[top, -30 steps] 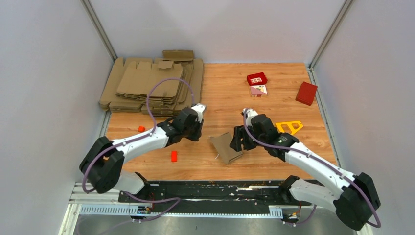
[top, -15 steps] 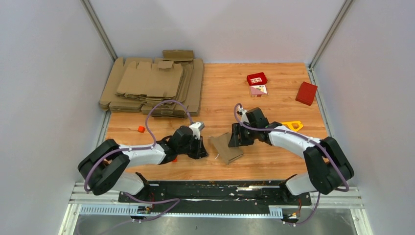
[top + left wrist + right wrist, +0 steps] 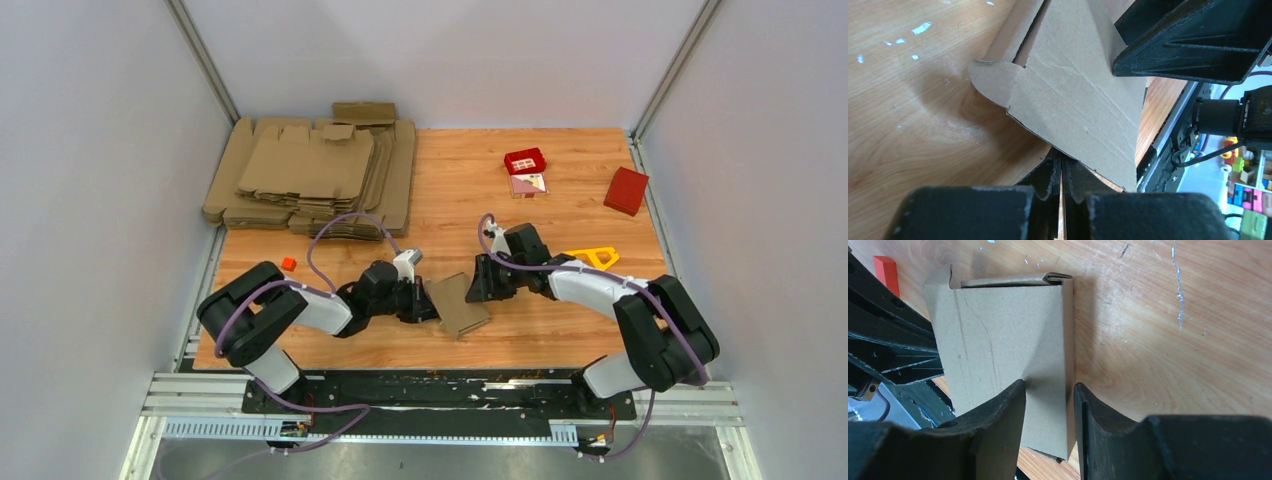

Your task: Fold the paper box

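Left arm has swung in toward frame centre since the frame half a second back. The left gripper (image 3: 425, 302), then short of the cardboard, now sits against its left edge. Right arm and cardboard hold about the same places.

Near row, top view: the paper box (image 3: 458, 306) lies low in the middle of the table (image 3: 560, 330), a flattened brown piece set at a slant between the two grippers.

Left wrist view: fingers (image 3: 1048, 175) drawn almost together, only a thin tan sliver between them. Tips meet the lower edge of the paper box (image 3: 1078, 95). Cannot tell whether any cardboard is pinched. A rounded flap sticks out at the box's left.

Right wrist view: right gripper (image 3: 1048, 387) stands apart, not clamped. One finger (image 3: 1008, 405) rests on the cardboard face and the other lies just past the box's right edge, on the wood side. The paper box (image 3: 998, 350) fills the middle. A small red block (image 3: 887, 271) shows at upper left. In the top view the right gripper (image 3: 480, 288) is at the box's upper right edge.

Mid table: yellow triangle frame (image 3: 592, 258) beside the right arm, another small red block (image 3: 288, 264) at left.

Far: pile of flat cardboard (image 3: 310, 175) at upper left, small red tray (image 3: 525, 160) at upper middle, red box (image 3: 626, 190) at upper right.
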`<action>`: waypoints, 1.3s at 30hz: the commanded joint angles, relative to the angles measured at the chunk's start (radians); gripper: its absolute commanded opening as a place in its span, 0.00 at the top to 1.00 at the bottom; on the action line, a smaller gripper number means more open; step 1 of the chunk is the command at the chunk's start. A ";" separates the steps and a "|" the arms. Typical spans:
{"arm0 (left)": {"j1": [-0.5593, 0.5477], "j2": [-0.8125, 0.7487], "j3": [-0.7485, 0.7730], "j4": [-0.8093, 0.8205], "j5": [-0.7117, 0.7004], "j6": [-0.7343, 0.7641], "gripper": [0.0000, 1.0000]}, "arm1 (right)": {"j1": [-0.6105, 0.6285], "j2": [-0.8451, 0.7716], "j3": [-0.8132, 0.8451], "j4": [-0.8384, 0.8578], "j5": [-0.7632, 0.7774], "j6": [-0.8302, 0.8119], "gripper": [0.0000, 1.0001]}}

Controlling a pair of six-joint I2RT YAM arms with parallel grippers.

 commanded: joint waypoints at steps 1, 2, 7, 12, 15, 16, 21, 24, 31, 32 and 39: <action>-0.014 0.034 0.003 0.177 0.038 -0.049 0.95 | 0.001 0.000 -0.029 0.025 -0.009 -0.002 0.59; -0.016 0.045 0.007 0.191 0.044 -0.055 0.95 | 0.002 -0.001 -0.032 0.026 -0.009 -0.003 0.62; -0.026 0.098 0.015 0.314 0.073 -0.105 0.96 | -0.003 -0.005 -0.041 0.028 -0.015 -0.005 0.68; -0.027 0.073 0.021 0.349 0.077 -0.128 0.96 | -0.051 -0.027 -0.072 0.080 -0.107 0.028 0.69; -0.030 0.044 0.023 0.342 0.074 -0.129 0.96 | -0.074 -0.024 -0.088 0.117 -0.184 0.055 0.69; -0.031 0.035 0.023 0.342 0.072 -0.131 0.96 | -0.075 -0.021 -0.091 0.130 -0.200 0.065 0.69; -0.035 -0.028 0.021 0.323 0.065 -0.133 0.96 | -0.076 -0.003 -0.097 0.165 -0.248 0.092 0.69; -0.037 -0.070 0.021 0.294 0.053 -0.122 0.95 | -0.077 -0.004 -0.095 0.165 -0.253 0.096 0.68; -0.041 -0.133 0.030 0.225 0.031 -0.097 0.94 | -0.077 0.025 -0.071 0.120 -0.230 0.067 0.66; -0.042 -0.136 0.031 0.215 0.028 -0.091 0.94 | -0.077 0.026 -0.071 0.116 -0.222 0.064 0.66; -0.052 -0.063 0.052 0.291 0.037 -0.123 0.94 | -0.075 0.016 -0.056 0.058 -0.161 0.031 0.72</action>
